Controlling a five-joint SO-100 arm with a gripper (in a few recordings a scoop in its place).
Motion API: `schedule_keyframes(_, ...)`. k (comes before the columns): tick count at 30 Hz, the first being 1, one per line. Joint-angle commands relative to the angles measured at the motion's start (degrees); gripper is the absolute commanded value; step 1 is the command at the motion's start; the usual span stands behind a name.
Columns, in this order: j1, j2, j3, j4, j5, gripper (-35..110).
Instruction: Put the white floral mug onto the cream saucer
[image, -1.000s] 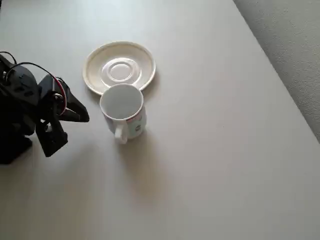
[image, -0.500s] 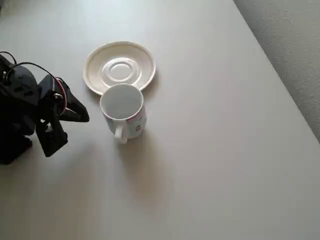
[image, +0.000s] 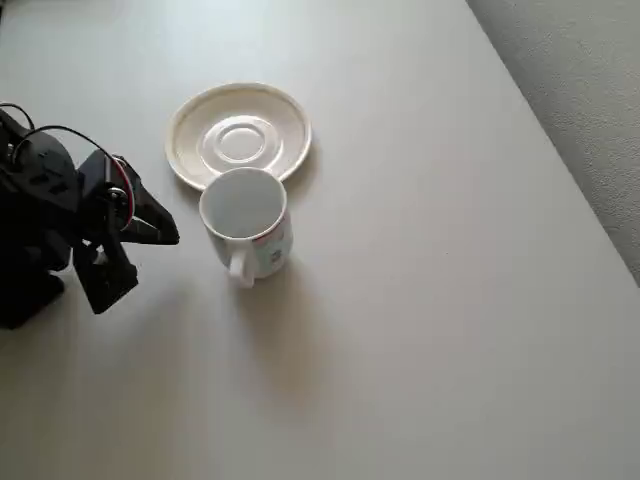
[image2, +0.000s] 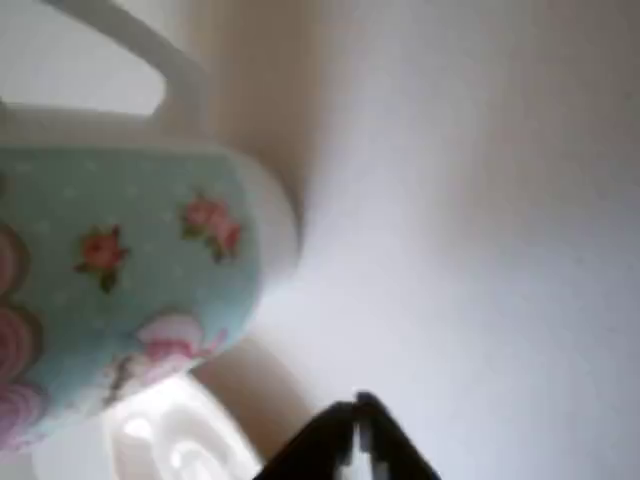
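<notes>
The white floral mug stands upright on the table, its handle pointing toward the bottom of the overhead view. It sits just below the cream saucer, and its rim overlaps the saucer's near edge in that view. My black gripper is to the left of the mug, a short gap away, pointing at it. In the wrist view the mug is large and blurred at the left, showing pale blue with pink flowers, and a glossy bit of saucer lies beneath it. The gripper tips meet at the bottom edge, shut and holding nothing.
The pale table stretches wide to the right and below the mug. Its right edge runs diagonally at the upper right, with grey floor beyond. The arm's black body fills the left edge.
</notes>
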Motion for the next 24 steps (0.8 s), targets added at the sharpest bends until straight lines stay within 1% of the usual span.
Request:
schedule_keyframes(1, 6.6, 0.6, -11.2, 3.1, -3.3, -1)
schedule_keyframes(4, 6.1, -4.3, -24.3, 8.8, -5.5, 6)
schedule_keyframes(8, 7.7, -28.7, -45.1, 13.1, -5.5, 8)
schedule_keyframes(10, 6.6, -39.7, -55.3, 17.7, -4.6, 8)
schedule_keyframes(12, 4.8, -48.1, -62.0, 19.8, -3.5, 10)
schedule_keyframes(15, 2.5, -56.4, -65.6, 19.2, -3.3, 12)
schedule_keyframes(20, 1.8, -66.6, -64.4, 16.3, -2.7, 12)
schedule_keyframes(24, 2.4, -69.2, -58.3, 9.2, -3.4, 12)
